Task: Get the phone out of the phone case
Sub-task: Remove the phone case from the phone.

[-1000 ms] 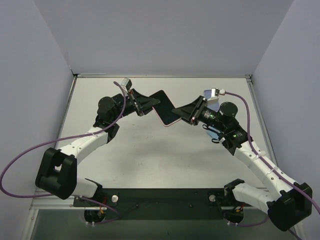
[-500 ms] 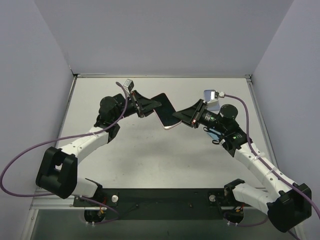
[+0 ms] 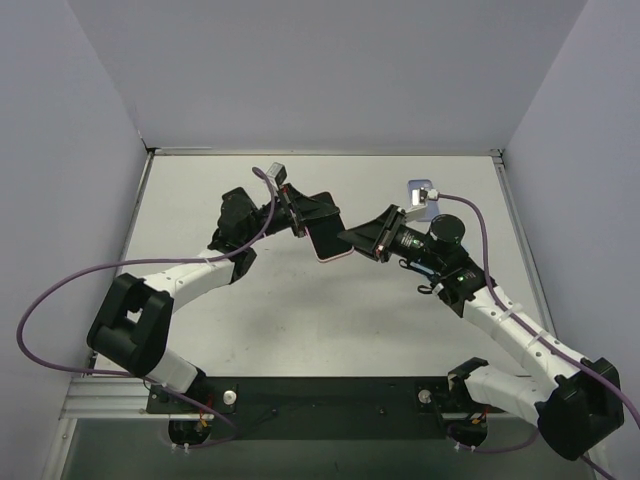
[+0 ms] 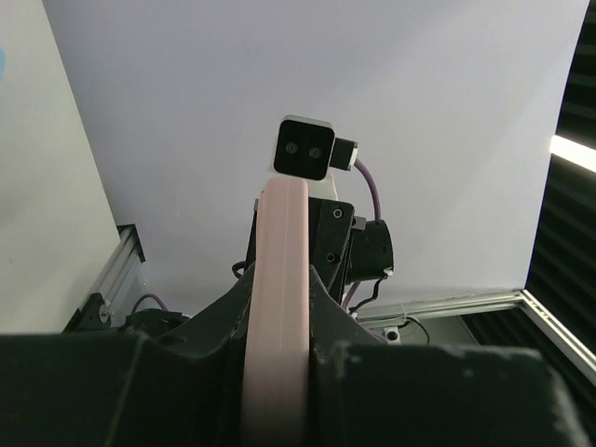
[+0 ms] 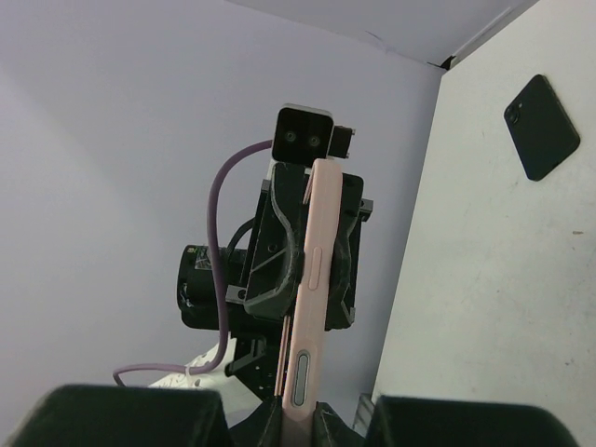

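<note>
A phone in a pink case is held in the air over the middle of the table, between both grippers. My left gripper is shut on its left end. My right gripper is shut on its right end. In the left wrist view the pink case runs edge-on between my fingers toward the right gripper. In the right wrist view the case also shows edge-on, with side buttons. A thin rose-coloured edge stands slightly off its left side. The left gripper clamps its far end.
A black phone-shaped object lies flat on the white table in the right wrist view; it is hidden in the top view. Grey walls enclose the table at the back and on both sides. Purple cables trail from both wrists.
Both grippers have moved closer together and the left arm has swung right. The cased phone has turned a little, still held at both ends.
</note>
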Motion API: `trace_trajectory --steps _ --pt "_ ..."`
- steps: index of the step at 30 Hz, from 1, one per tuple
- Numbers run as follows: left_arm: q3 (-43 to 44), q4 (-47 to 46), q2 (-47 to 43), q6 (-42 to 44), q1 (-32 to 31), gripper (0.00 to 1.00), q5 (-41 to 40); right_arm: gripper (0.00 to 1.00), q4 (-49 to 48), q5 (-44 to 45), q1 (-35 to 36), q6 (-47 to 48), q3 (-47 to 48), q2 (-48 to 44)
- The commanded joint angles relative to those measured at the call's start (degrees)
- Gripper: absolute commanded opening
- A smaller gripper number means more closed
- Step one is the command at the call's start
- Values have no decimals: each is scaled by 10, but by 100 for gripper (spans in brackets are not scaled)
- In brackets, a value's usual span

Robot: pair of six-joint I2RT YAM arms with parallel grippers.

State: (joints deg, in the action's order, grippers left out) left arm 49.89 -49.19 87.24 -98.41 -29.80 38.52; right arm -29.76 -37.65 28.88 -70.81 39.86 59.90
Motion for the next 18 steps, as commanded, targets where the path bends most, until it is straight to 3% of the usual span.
trace_trajectory --steps 1,3,8,9,10,11,15,18 --pt "31 -83 -15 -26 -13 8 -10 0 -26 -3 10 1 -1 -1" --pt "28 -80 -17 -26 -12 0 -11 0 -26 3 9 -2 -8 -6" --pt "18 -85 -21 -33 -9 0 -20 2 -7 14 -5 -20 -24 -16" --pt "16 -85 -23 -34 -4 0 -20 14 -3 14 -10 -25 -29 -22" --pt "15 -85 -24 -35 0 0 -21 34 -4 17 -15 -29 -35 -28" --pt "14 -84 -26 -34 3 0 -22 41 -4 20 -17 -32 -40 -34" --pt "15 -77 -33 -26 15 0 -22 41 -4 26 -17 -46 -51 -65" --pt "17 -71 -31 -23 17 0 -22 36 -23 32 -17 -63 -59 -79"
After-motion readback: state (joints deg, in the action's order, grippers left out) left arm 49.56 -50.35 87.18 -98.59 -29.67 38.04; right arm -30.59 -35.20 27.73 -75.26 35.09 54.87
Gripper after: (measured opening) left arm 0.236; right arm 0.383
